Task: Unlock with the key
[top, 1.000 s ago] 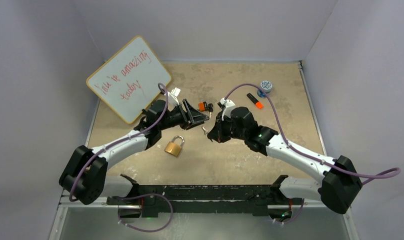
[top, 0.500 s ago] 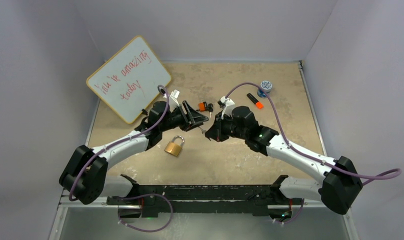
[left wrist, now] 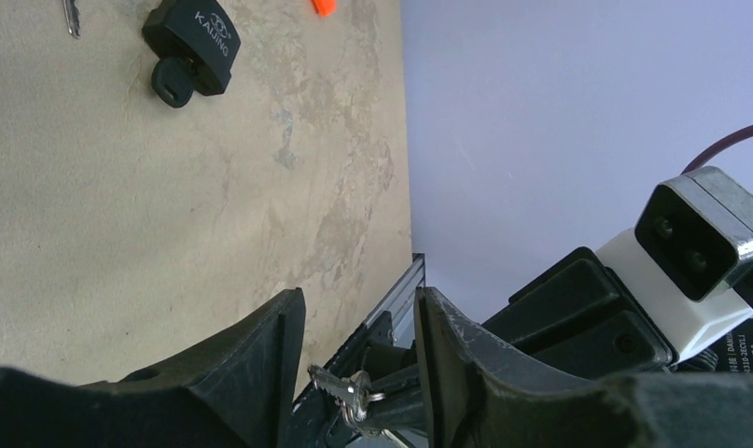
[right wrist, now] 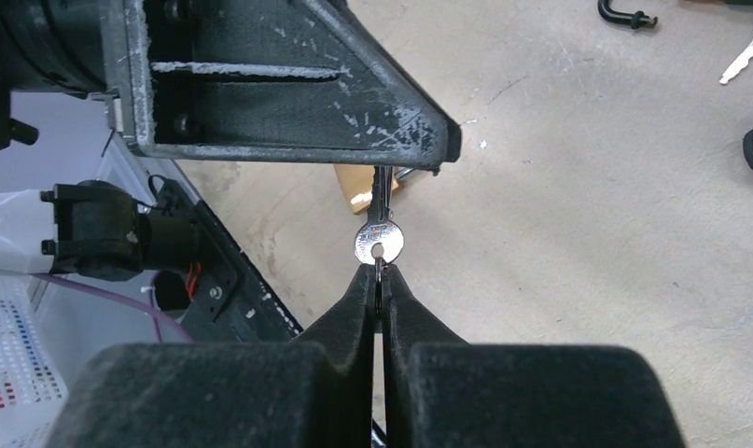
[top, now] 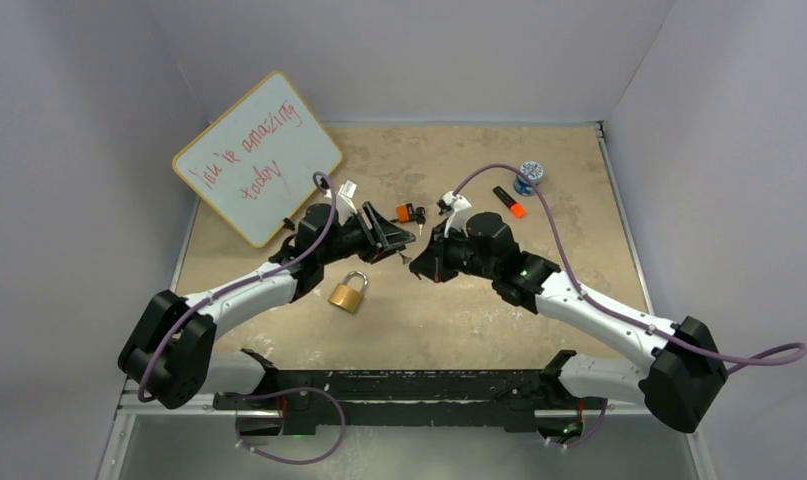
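Note:
A brass padlock (top: 349,293) lies on the table below my left gripper; a corner of it shows in the right wrist view (right wrist: 358,196). My right gripper (top: 417,262) (right wrist: 379,273) is shut on the ring of a small silver key (right wrist: 379,241) and holds it above the table. The key points at my left gripper (top: 404,240) (left wrist: 358,308), which is open. In the left wrist view the key (left wrist: 340,390) sits between the two spread fingers without touching either. The key's blade tip is hidden behind the left finger (right wrist: 288,84) in the right wrist view.
A whiteboard (top: 257,155) leans at the back left. A black padlock with its key (top: 409,213) (left wrist: 195,42) lies just beyond the grippers. An orange-tipped marker (top: 510,202) and a round blue-white object (top: 530,173) lie at the back right. A loose key (right wrist: 746,56) lies nearby.
My right gripper has moved a little up and left with the key, bringing it between the left gripper's fingers. The left arm has barely moved.

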{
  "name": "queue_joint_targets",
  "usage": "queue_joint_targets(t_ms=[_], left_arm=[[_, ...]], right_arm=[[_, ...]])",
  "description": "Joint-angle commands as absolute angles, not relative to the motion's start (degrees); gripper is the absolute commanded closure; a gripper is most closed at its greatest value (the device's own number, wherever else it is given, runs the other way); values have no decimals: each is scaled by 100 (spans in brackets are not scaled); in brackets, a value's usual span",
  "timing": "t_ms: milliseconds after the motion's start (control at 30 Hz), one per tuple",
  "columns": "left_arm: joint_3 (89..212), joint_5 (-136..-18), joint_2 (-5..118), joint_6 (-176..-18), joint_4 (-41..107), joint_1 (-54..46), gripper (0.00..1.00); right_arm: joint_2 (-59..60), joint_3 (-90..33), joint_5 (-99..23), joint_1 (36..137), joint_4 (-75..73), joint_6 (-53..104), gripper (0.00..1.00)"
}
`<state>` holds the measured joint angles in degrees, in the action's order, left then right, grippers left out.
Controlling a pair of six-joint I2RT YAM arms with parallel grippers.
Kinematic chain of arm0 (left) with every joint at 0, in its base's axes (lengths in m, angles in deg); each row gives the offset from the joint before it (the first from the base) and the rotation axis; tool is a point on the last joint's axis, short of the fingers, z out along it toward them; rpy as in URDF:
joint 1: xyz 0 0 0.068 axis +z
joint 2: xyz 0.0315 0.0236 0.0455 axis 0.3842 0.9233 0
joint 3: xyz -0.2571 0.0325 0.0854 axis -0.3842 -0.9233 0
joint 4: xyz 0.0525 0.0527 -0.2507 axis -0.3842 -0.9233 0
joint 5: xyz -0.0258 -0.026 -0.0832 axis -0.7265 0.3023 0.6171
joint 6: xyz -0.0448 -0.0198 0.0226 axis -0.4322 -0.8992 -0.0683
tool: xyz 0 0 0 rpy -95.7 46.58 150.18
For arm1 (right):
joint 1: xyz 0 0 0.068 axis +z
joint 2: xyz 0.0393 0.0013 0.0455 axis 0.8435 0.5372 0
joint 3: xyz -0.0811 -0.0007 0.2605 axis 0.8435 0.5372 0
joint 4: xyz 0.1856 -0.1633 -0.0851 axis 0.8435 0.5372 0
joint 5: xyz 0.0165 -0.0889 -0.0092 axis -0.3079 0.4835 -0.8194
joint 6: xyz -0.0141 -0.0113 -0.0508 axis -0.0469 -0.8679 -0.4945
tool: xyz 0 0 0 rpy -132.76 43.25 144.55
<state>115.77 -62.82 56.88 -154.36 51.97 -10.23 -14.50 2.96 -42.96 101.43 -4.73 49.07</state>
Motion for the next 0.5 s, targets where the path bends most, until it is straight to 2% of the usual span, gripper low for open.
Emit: queue_joint_targets(t_ms=[0, 200, 467], left_arm=[[11466, -6106, 5579, -15639, 5490, -1054, 53], [11274, -6087, 5391, -15741, 5514, -1051, 65], [11245, -5968, 5458, -15806, 5761, -1056, 90]], right_arm=[[-1373, 179, -3987, 10131, -459, 4974, 100], [-1392, 208, -3613, 10131, -526, 5043, 100], [-1370, 257, -3816, 10130, -694, 5063, 100]])
